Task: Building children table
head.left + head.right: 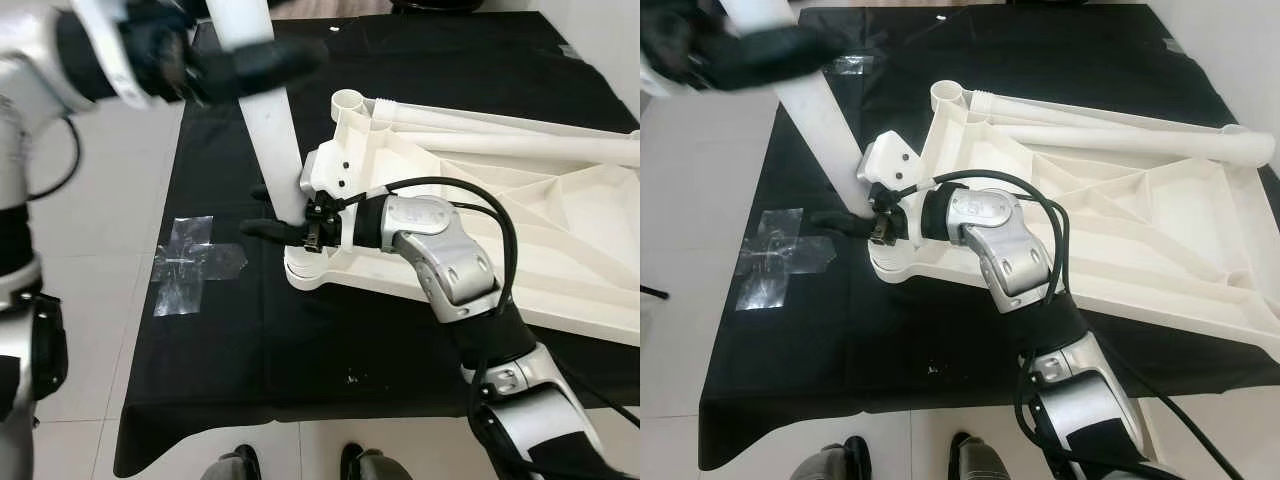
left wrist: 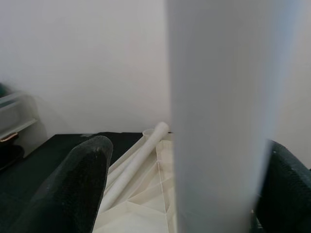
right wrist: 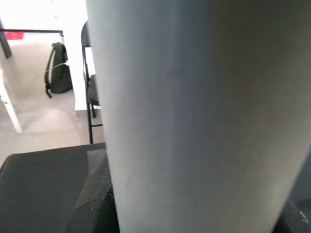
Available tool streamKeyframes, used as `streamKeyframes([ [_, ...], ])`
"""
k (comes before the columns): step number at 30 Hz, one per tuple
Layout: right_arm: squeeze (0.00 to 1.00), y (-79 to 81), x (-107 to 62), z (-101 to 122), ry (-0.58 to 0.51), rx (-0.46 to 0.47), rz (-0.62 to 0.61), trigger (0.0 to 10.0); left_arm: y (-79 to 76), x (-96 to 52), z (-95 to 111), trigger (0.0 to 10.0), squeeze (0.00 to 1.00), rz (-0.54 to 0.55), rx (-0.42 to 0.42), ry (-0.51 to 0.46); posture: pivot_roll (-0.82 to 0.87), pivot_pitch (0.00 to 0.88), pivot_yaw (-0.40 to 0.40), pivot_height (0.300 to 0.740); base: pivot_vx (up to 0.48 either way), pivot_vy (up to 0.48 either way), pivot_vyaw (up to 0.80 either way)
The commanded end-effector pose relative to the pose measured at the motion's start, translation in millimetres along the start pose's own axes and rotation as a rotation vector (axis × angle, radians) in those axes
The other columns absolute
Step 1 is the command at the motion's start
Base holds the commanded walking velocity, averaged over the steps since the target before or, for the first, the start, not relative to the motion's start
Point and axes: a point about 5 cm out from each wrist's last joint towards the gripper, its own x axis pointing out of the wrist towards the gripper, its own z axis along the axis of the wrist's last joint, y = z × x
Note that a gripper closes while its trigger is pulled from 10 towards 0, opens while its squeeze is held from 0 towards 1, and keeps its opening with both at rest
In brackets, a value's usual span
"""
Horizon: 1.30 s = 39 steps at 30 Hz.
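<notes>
A white table top lies upside down on a black cloth. A white table leg stands upright at its near-left corner socket. My left gripper is open around the leg high up, and the tube runs between its fingers. My right gripper is shut on the same leg just above the socket, where the tube sits between both black fingers. Two more white legs lie along the far side of the top.
Clear tape is stuck to the cloth left of the socket. Pale tiled floor surrounds the cloth. My feet stand at its near edge. A dark chair and a backpack stand farther off.
</notes>
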Motion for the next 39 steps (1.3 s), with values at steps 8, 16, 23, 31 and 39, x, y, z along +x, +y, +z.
streamKeyframes([
  [8, 0.00, -3.5, -8.7, -32, -0.075, 0.246, 0.018, 0.0, -13.2, -13.0, 2, 10.0, 0.00, -0.032, -0.044, 0.016, 0.02, 0.297, -0.061, 0.740, 0.000, 0.000, 0.00],
  [16, 0.00, -7.0, -17.4, -28, -0.156, 0.236, 0.090, 0.0, -28.9, -37.8, 15, 10.0, 0.00, -0.092, -0.135, -0.004, 0.04, 0.311, -0.055, 0.740, 0.000, 0.000, 0.00],
  [23, 0.00, -1.9, -18.9, -25, -0.158, 0.175, 0.164, 0.0, -37.1, -78.0, 17, 10.0, 0.00, 0.047, -0.200, 0.038, 0.06, 0.318, -0.052, 0.740, 0.000, 0.000, 0.00],
  [31, 0.00, 1.2, -18.7, -23, -0.144, 0.089, 0.235, 0.0, -80.4, -131.7, -79, 10.0, 0.00, 0.425, -0.423, 0.399, 0.07, 0.323, -0.052, 0.740, 0.000, 0.000, 0.00],
  [39, 0.00, 3.5, -19.6, -18, -0.134, 0.039, 0.336, 0.0, -166.0, -103.7, -137, 10.0, 0.00, 0.277, -0.642, 0.545, 0.07, 0.333, -0.046, 0.740, 0.000, 0.000, 0.00],
])
